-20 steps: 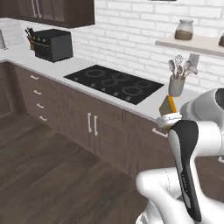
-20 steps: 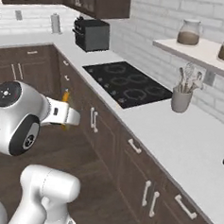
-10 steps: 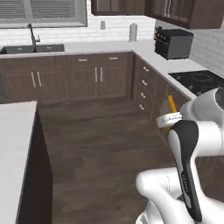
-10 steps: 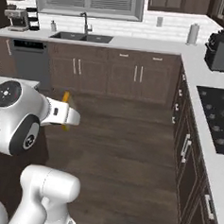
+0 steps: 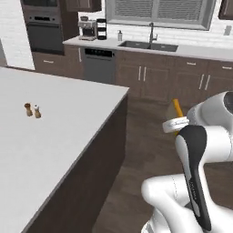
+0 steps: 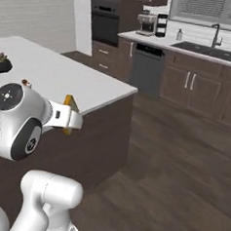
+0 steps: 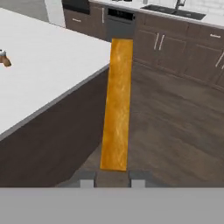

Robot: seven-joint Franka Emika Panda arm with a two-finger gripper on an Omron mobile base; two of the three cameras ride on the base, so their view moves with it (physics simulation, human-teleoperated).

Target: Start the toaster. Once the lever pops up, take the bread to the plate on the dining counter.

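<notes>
Down the middle of the hand view runs the bread (image 7: 117, 105), seen edge-on as a long golden-brown strip, its near end pinched between the two dark tips of the pincer (image 7: 113, 173), which is closed tight on the slice. In the left base view the same slice (image 5: 177, 109) shows as a small orange sliver poking up above the white wrist at centre right; in the right base view it (image 6: 69, 106) juts from the pincer at the left of the frame, tilted and held up in the air, touching nothing else. The dining desk (image 5: 68, 118) fills the left half of the left base view, its white top carrying two small shakers (image 5: 32, 110) near the left edge, and in the right base view a dark bowl (image 6: 1, 63) sits at its far left — the plate I cannot find in these pictures. The carry looks well under way, with the set-down not yet begun. The main risk, as I judge it, lies in the grip: only a short end of the slice sits between the tips, so a sharp swing of the arm or a jolt of the base could let it pivot or slip to the wood floor (image 7: 183, 127). A second risk is the desk corner (image 6: 131, 93) — if the arm comes in low the hanging slice could catch on that edge and be knocked loose.
</notes>
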